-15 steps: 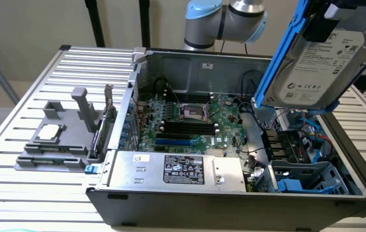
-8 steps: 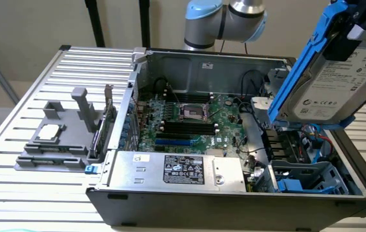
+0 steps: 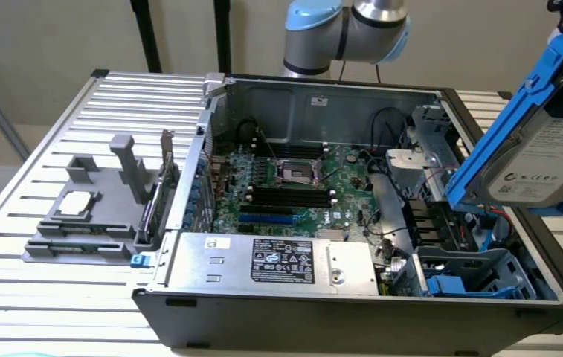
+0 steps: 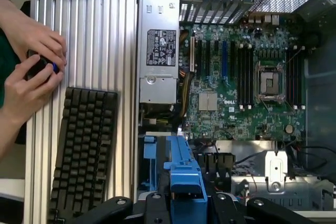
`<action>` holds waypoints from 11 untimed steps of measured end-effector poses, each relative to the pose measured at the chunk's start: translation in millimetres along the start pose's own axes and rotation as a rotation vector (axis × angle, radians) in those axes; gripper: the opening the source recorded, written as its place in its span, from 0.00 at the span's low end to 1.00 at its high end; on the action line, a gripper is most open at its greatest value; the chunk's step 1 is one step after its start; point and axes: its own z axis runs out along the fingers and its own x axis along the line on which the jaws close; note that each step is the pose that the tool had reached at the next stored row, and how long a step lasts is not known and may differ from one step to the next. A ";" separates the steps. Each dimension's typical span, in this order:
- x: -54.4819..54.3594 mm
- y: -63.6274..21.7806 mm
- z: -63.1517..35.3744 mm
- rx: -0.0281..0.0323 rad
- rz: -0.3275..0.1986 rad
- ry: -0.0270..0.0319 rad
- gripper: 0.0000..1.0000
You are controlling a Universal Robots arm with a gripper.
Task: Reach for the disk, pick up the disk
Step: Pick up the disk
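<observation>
On the exterior view's left, a grey plastic fixture [image 3: 88, 216] is sitting on the ribbed metal table [image 3: 23, 297]. Beside it, the open black computer case [image 3: 361, 305] is showing its green motherboard [image 3: 301, 186] and silver power supply box [image 3: 271, 260]. At the right, the flat silver-grey hard disk in its blue plastic carrier [image 3: 549, 141] is hanging well above the case, tilted. The black gripper [image 4: 186, 203] is clenching the carrier's edge. It looks rigid, dense and shock-sensitive; the blue frame seems the safest hold.
</observation>
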 end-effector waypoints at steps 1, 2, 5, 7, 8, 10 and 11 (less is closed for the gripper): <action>0.8 -4.6 0.6 0.0002 0.000 0.0000 0.33; 1.8 -8.8 1.1 0.0004 0.000 -0.0001 0.33; 7.2 -14.1 2.8 0.0019 0.000 -0.0067 0.33; 14.2 -14.2 4.2 0.0041 -0.001 -0.0172 0.33; 17.1 -14.3 4.8 0.0059 -0.001 -0.0222 0.33; 19.3 -13.7 7.7 0.0102 -0.002 -0.0254 0.33; 19.4 -12.9 9.1 0.0130 -0.002 -0.0253 0.33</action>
